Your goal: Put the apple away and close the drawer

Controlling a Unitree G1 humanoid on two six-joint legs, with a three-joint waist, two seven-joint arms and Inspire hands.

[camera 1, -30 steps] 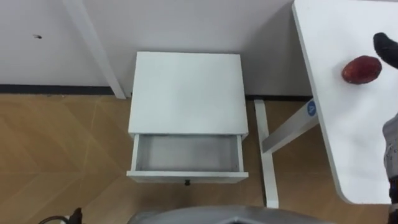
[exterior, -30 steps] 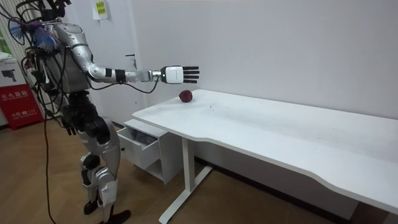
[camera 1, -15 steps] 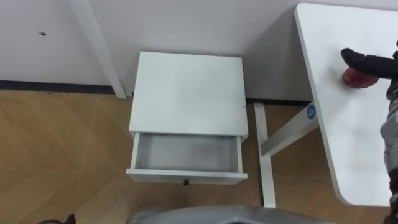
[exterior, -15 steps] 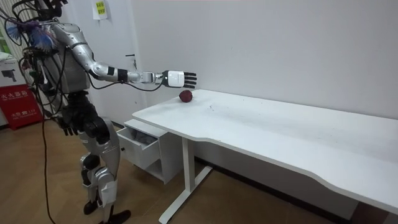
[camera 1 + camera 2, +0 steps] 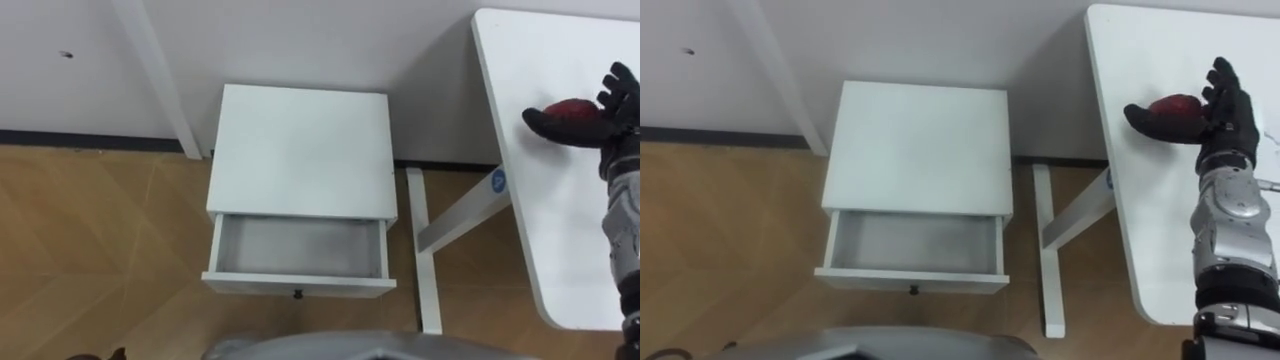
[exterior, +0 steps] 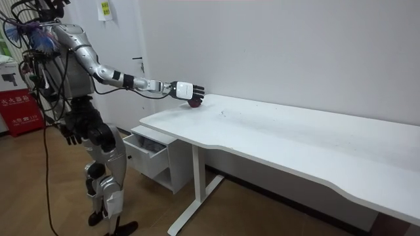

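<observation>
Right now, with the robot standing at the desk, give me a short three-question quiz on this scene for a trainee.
1. True or false: the drawer of the small white cabinet stands open and empty.
2. The dark red apple lies: A) in the drawer; B) on the white desk top; C) on top of the cabinet.
3. Which hand has its thumb on one side of the apple and its fingers on the other?
Key: 1 true. 2 B. 3 the right hand.
</observation>
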